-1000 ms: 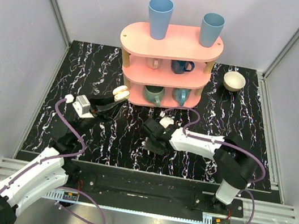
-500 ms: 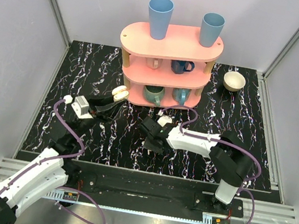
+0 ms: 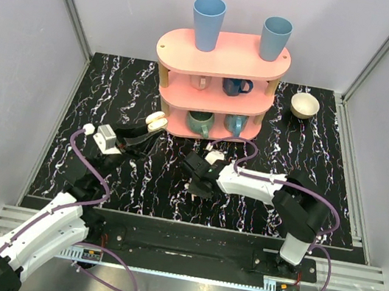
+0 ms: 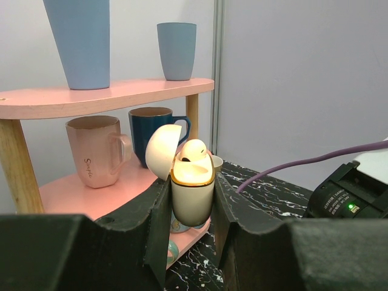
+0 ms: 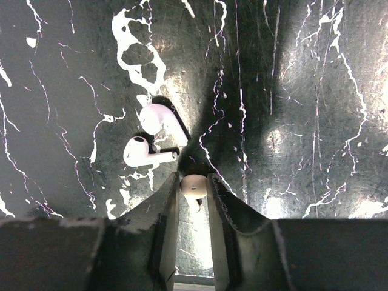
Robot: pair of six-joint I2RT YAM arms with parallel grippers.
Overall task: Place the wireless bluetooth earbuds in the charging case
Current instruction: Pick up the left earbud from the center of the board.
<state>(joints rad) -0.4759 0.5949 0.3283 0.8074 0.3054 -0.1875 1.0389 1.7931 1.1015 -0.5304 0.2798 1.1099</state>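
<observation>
Two loose earbuds (image 5: 140,151) just left of right gripper (image 5: 193,177) tips; jaws pinch third earbud (image 5: 194,183), stem pointing back between them; left gripper (image 4: 191,182) clamps upright charging case (image 4: 193,203).

text log | pink mug (image 4: 96,150): one dark script word running down its side, unreadable | elsewhere: small white printed lines on the right arm's black housing, beside the green light

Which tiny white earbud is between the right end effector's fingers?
The small white plastic earbud lowest in the right wrist view, pinched by the right end effector; the other two lie loose on the black marbled table.
</observation>
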